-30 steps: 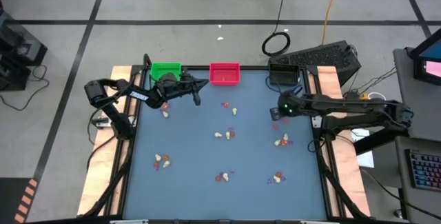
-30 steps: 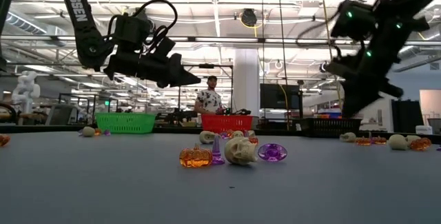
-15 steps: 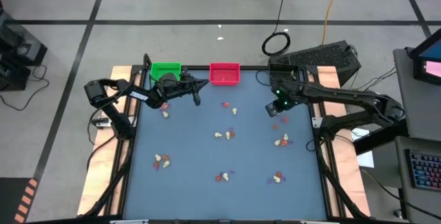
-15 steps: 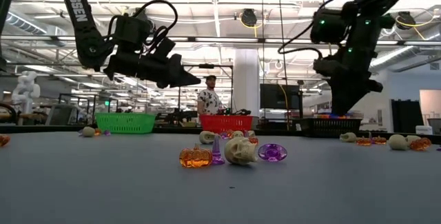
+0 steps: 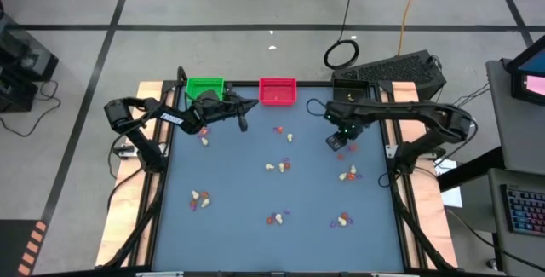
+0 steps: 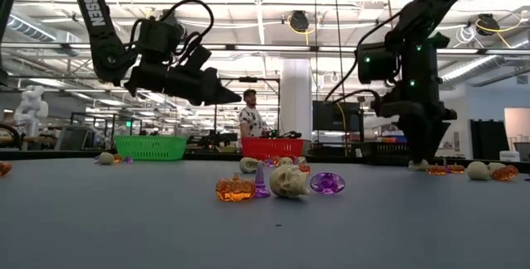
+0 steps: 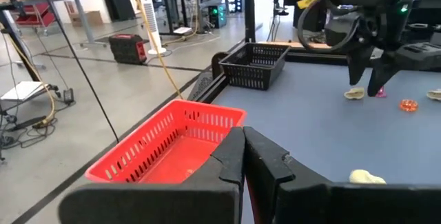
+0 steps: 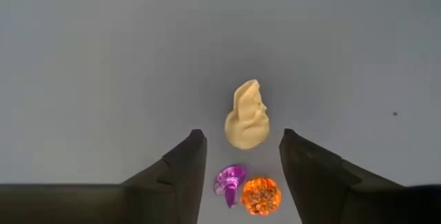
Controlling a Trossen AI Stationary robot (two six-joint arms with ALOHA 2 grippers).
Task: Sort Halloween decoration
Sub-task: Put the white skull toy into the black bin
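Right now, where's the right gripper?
High view: the right gripper hangs open over the table's right side, above a cream skull, purple trinket and orange pumpkin.

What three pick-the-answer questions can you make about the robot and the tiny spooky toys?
1. Where is the right claw?
A. Inside the green tray
B. Above a cluster of trinkets on the table
C. Off the table

2. How many trinkets lie between its fingers in the right wrist view?
A. One
B. Three
C. Six

3. How is the left claw?
A. Shut, empty
B. Wide open
C. Holding a skull

Answers:
1. B: it hangs over a cream skull, a purple trinket and an orange pumpkin.
2. B: exactly those three show.
3. A: its fingers meet with nothing between, near the red tray.
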